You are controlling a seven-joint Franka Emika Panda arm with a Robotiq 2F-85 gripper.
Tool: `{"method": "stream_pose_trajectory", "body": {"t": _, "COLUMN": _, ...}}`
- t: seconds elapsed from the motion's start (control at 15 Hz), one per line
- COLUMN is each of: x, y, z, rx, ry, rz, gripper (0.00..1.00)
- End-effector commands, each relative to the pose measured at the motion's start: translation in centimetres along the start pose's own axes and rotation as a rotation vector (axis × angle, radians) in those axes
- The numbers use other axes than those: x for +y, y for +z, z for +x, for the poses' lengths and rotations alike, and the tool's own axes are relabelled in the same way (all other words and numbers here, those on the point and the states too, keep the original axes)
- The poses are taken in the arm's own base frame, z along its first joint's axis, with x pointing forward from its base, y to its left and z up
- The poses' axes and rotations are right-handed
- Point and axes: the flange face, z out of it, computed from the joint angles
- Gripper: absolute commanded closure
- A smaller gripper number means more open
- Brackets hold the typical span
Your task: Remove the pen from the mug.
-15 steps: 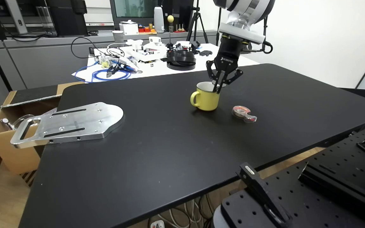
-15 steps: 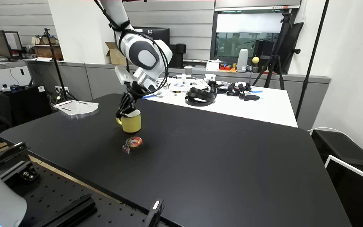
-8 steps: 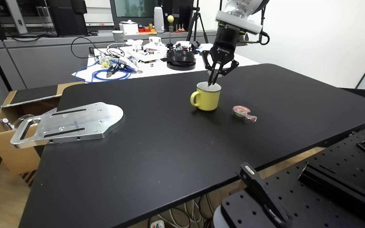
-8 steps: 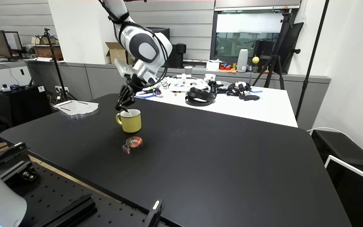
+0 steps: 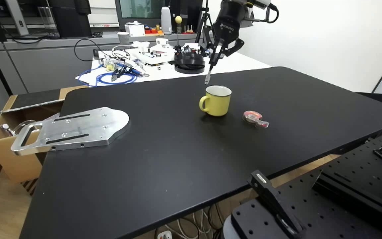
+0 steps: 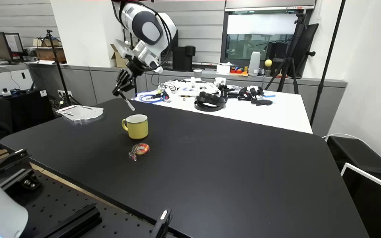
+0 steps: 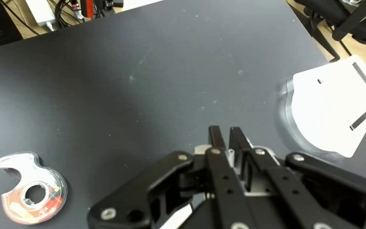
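1. Pen [image 6: 127, 102] and gripper [image 7: 225, 131] have risen; the pen hangs tilted, clear of the mug [image 5: 218, 103].
2. I have it pinched, jaws nearly together.
3. Removal looks done; next I should lower it beside the mug and release.

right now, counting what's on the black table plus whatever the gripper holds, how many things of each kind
Yellow mug: 1
Tape dispenser: 1
Metal plate: 1
Pen, held in the gripper: 1
Total: 4
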Motion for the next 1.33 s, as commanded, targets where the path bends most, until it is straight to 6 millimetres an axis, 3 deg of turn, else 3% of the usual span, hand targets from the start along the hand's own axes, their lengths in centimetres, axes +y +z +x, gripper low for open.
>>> {"method": "stream_pose_trajectory", "body": {"t": 0.0, "x": -2.5, "y": -1.9, "z": -2.9, "rx": 0.003, "ry": -0.027, "rz": -0.006, "gripper": 0.97}}
{"method": "stream_pose_trajectory", "body": {"t": 0.13, "x": -3.4, "y": -1.8, "z": -4.0, "rx": 0.012, "ry": -0.068, "rz": -0.020, "gripper": 0.97}}
{"method": "stream_pose_trajectory", "body": {"t": 0.4, "x": -3.8, "y": 1.0, "z": -5.2, "rx": 0.055, "ry": -0.196, "rz": -0.074, "gripper": 0.97}}
{"method": "stream_pose_trajectory", "body": {"t": 0.87, "x": -1.8, "y": 8.0, "z": -4.7, "rx": 0.309, "ry": -0.383, "rz": -0.135, "gripper": 0.97}}
{"method": "stream_pose_trajectory", "body": {"t": 1.27, "x": -0.3, "y": 12.5, "z": -5.2, "rx": 0.467, "ry": -0.476, "rz": -0.172, "gripper": 0.97}}
